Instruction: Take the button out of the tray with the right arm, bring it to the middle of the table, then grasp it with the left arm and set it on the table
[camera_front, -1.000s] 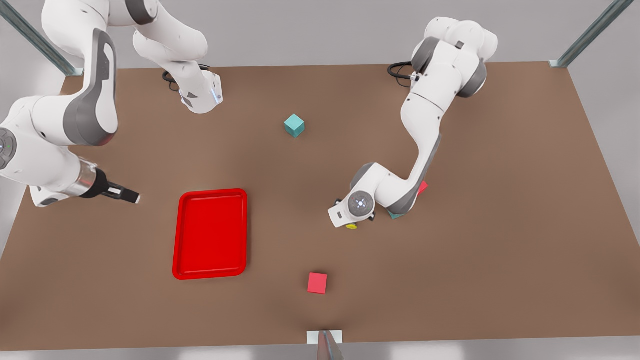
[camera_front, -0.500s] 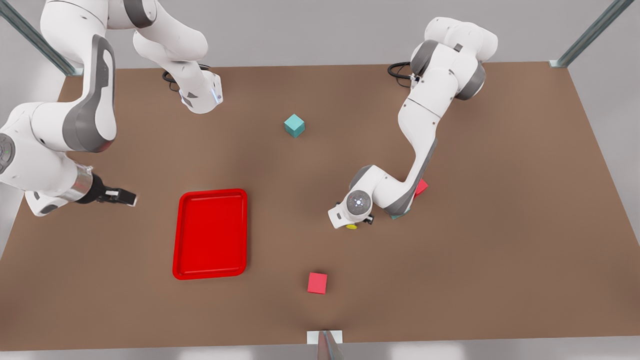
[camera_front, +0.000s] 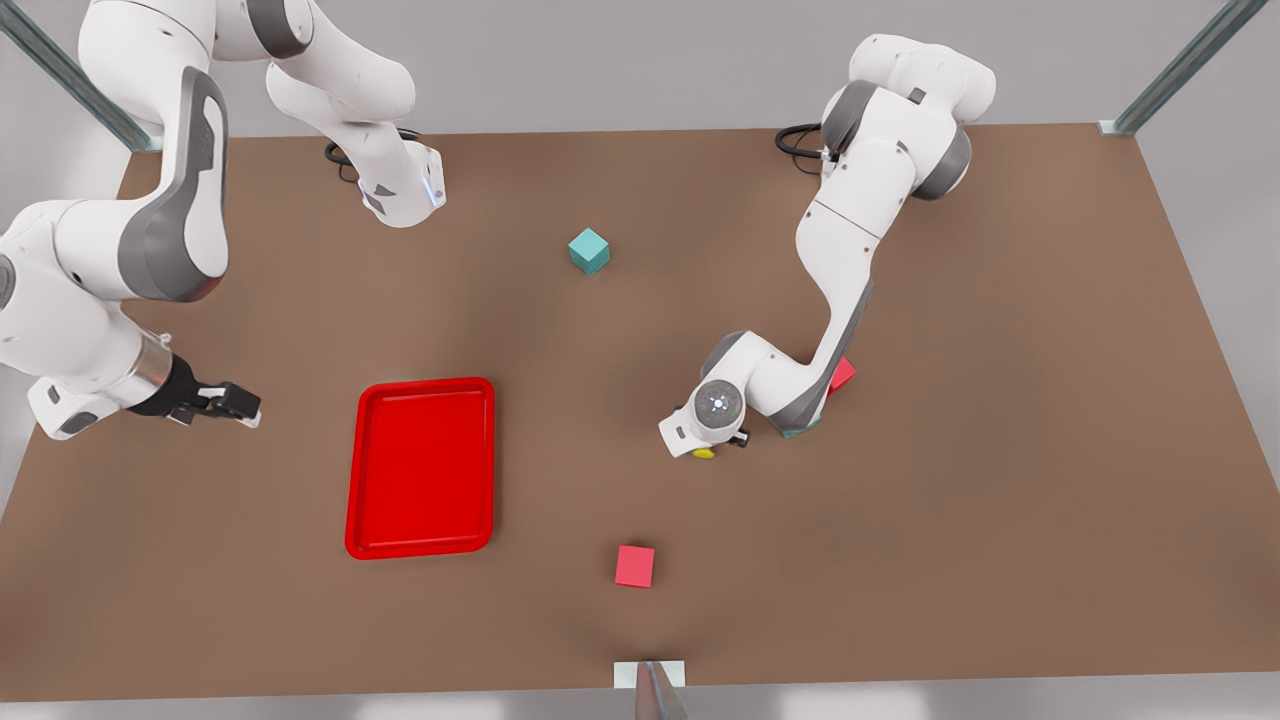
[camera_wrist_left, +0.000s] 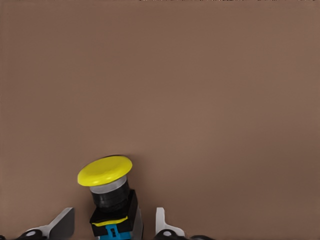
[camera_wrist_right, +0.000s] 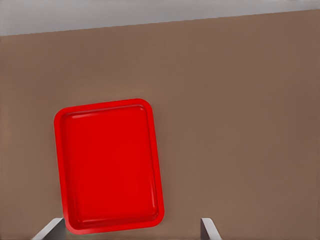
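Button (camera_wrist_left: 111, 197) handling first: it looks small, rigid and light, a boxy dark body with a blue-and-yellow base band, a ribbed black collar and a smooth domed yellow cap that overhangs the collar; my guess is the flat body sides are the place to pinch, since the glossy cap would likely slip. Going from the front view's left: the right gripper (camera_front: 232, 405) hangs beside the tray, its fingers (camera_wrist_right: 209, 230) spread with nothing between them, the arm waiting clear of the work. Next comes the tray (camera_front: 420, 467), a bright red, glossy, hard-looking rectangle with rounded corners and a low raised rim, lying flat with nothing in it. Further right, near the middle of the table (camera_front: 1000, 420), a matte brown flat surface, the left gripper (camera_front: 706, 450) is low over the wood with the yellow cap peeking out beside it. In the left wrist view its fingers (camera_wrist_left: 62, 222) stand either side of the dark body; both stand off, with a gap on each side, so it is not clamped.
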